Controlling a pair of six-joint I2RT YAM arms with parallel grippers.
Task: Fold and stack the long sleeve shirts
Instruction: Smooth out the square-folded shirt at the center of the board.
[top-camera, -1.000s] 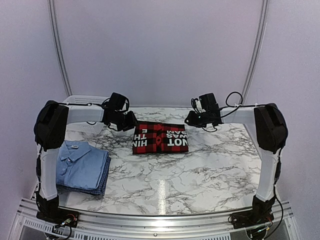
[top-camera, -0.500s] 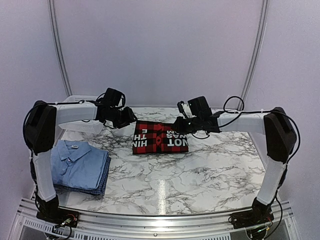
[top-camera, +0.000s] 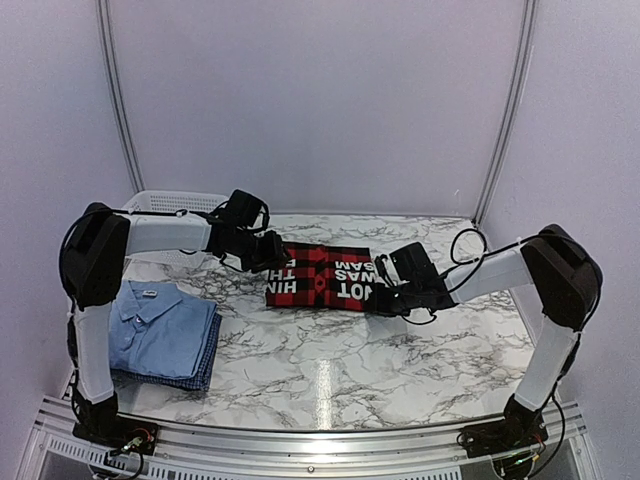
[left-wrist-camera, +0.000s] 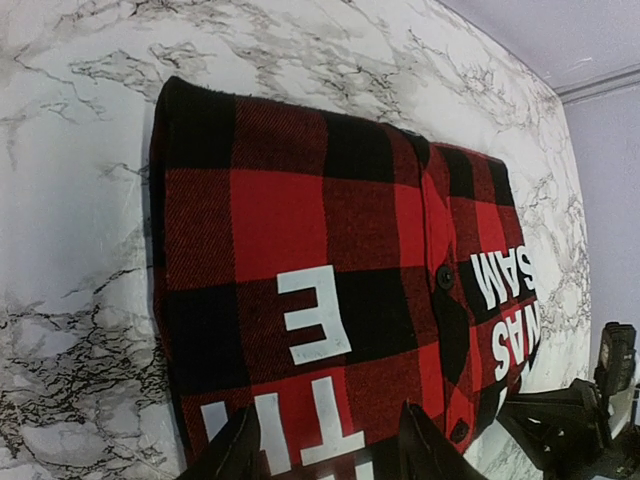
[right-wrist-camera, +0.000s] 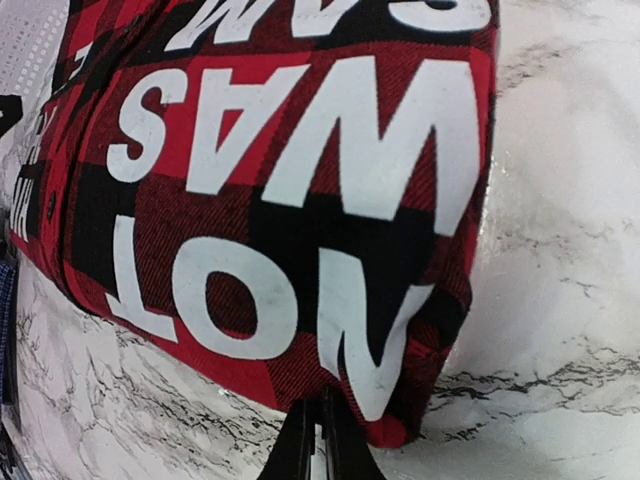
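Note:
The red-and-black plaid shirt (top-camera: 320, 275) lies folded into a rectangle at mid-table, white lettering up. My left gripper (top-camera: 272, 254) hangs over its left end. In the left wrist view that gripper (left-wrist-camera: 330, 455) is open, its dark fingers (left-wrist-camera: 240, 450) spread above the plaid shirt (left-wrist-camera: 300, 250). My right gripper (top-camera: 378, 302) is low at the shirt's near right corner. Seen from the right wrist, this gripper (right-wrist-camera: 320, 435) is shut, tips pinching the near edge of the plaid shirt (right-wrist-camera: 300, 200). A folded light blue collared shirt (top-camera: 155, 325) rests on a blue checked one (top-camera: 205, 368) at the left.
A white mesh basket (top-camera: 170, 203) stands at the back left behind my left arm. The marble table (top-camera: 400, 360) runs to a metal rail along the near edge. Flat white walls close in the back and sides.
My right arm has dropped from behind the plaid shirt to its near right corner, and its jaws have closed. My left gripper has moved right over the shirt's left end and opened wider.

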